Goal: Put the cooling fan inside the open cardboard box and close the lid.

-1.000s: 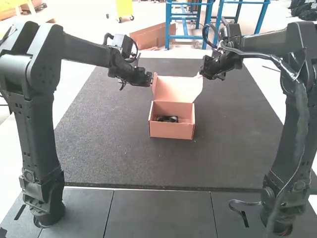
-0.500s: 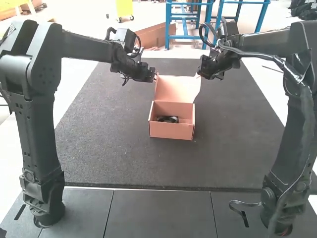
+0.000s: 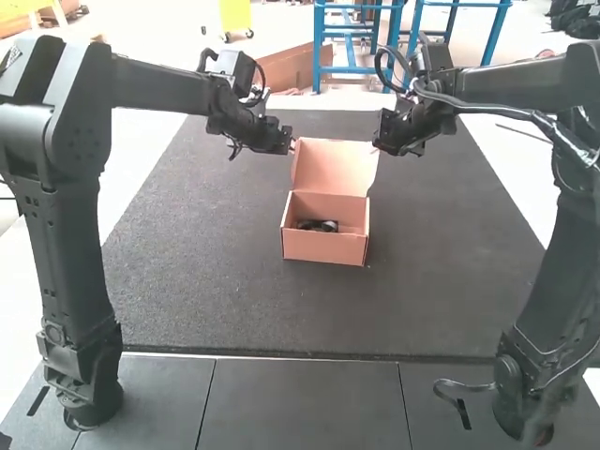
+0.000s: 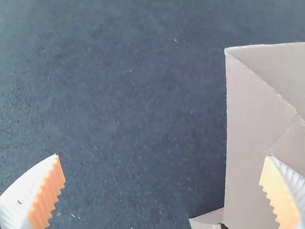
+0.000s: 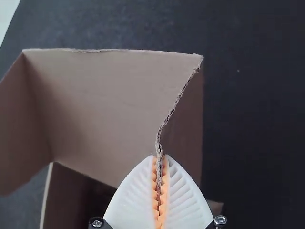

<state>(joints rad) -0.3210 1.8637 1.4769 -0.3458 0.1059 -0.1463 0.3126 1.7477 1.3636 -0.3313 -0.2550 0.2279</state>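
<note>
A small cardboard box (image 3: 324, 239) stands on the dark mat with the black cooling fan (image 3: 317, 225) inside it. Its lid (image 3: 334, 167) stands up at the back, leaning slightly. My right gripper (image 3: 382, 142) is shut on the lid's right top corner; in the right wrist view its ribbed fingers (image 5: 159, 188) pinch the lid's edge (image 5: 167, 124). My left gripper (image 3: 284, 143) is open at the lid's left top corner. In the left wrist view its orange pads (image 4: 45, 191) stand wide apart, one of them against the cardboard lid (image 4: 252, 138).
The box sits mid-mat on a black mat (image 3: 187, 262), with bare mat on all sides. Grey table panels (image 3: 300, 403) lie along the near edge.
The left gripper has barely moved, staying by the lid's left corner. The right gripper has shifted slightly left with the lid's corner, tipping the lid a little.
</note>
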